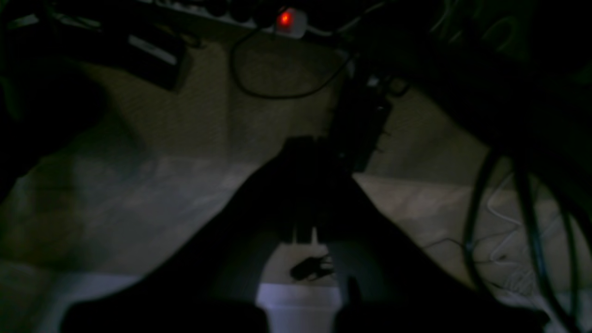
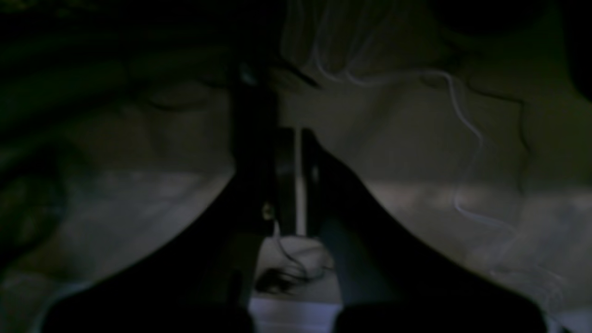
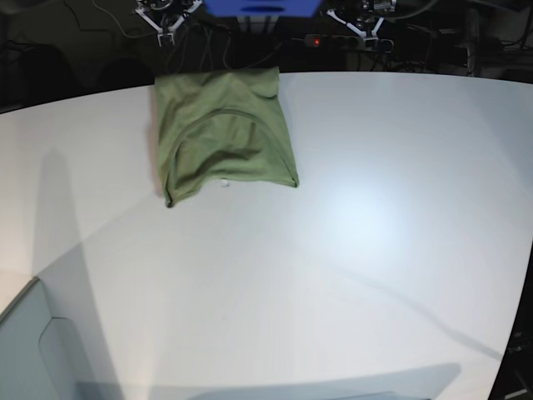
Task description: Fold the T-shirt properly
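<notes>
Nearest the base camera, at six o'clock, the white table (image 3: 350,275) is bare, crossed only by long shadows. Farther up, toward eleven o'clock, the T-shirt (image 3: 223,133) lies flat in a compact, roughly rectangular packet close to the far edge, its curved neckline seam showing on top and a small pale tag at its near hem. It looks already folded, which would explain why nothing is touching it.

Beyond the far edge, at twelve o'clock, both arms are drawn back off the table: the right gripper (image 3: 166,15) at about eleven, the left gripper (image 3: 364,21) at about one. They appear parked clear of the cloth.

The wrist views are very dark. The left one looks down on carpet, a black cable (image 1: 277,88) and a power strip (image 1: 289,22) with a red light; the right shows dim floor and pale wires. Each gripper seems nearly closed with a thin gap, gripping nothing.
</notes>
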